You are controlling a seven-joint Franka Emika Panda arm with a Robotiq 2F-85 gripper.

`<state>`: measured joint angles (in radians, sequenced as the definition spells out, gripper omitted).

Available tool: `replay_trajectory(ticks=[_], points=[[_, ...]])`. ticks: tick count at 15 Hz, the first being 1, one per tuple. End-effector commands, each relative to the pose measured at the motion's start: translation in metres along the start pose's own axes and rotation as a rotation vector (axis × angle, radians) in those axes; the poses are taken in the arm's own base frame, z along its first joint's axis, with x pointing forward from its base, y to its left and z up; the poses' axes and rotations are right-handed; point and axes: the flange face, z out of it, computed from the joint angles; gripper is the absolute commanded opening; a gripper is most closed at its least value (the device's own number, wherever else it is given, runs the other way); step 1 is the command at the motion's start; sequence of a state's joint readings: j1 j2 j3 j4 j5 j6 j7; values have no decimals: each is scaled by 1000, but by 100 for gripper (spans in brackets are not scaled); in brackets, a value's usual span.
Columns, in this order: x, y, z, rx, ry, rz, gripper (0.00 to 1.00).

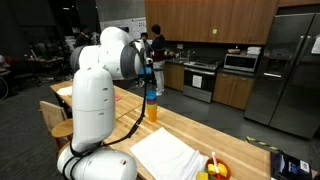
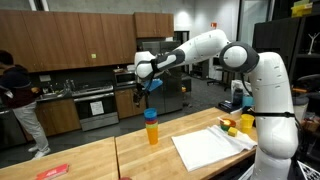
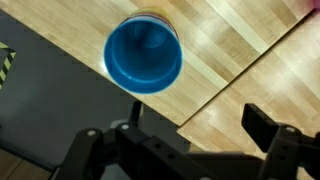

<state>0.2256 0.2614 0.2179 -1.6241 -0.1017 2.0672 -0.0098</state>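
A blue cup stacked on several other cups (image 2: 152, 127) stands on the wooden table (image 2: 100, 155); it also shows in an exterior view (image 1: 152, 103). My gripper (image 2: 140, 91) hangs well above and a little to the side of the stack, also seen in an exterior view (image 1: 149, 72). In the wrist view the blue cup (image 3: 144, 54) is seen from above, its inside empty, with the gripper (image 3: 185, 140) fingers spread wide and nothing between them.
A white cloth (image 2: 208, 148) lies on the table near my base, also in an exterior view (image 1: 165, 157). Yellow and red items (image 2: 240, 124) sit beside it. Kitchen cabinets, an oven (image 2: 97, 106) and a fridge (image 1: 287, 70) stand behind. A person (image 2: 20, 105) stands by the counter.
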Motion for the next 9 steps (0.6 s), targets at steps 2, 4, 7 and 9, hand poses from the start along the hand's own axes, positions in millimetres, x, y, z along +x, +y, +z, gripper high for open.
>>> replay_trajectory(ticks=[2, 4, 7, 9], points=[[-23, 2, -80, -82, 19, 53, 100], [-11, -1, -65, -53, 22, 28, 100], [-18, 1, -84, -65, 29, 40, 100], [-19, 1, -80, -64, 22, 41, 100]])
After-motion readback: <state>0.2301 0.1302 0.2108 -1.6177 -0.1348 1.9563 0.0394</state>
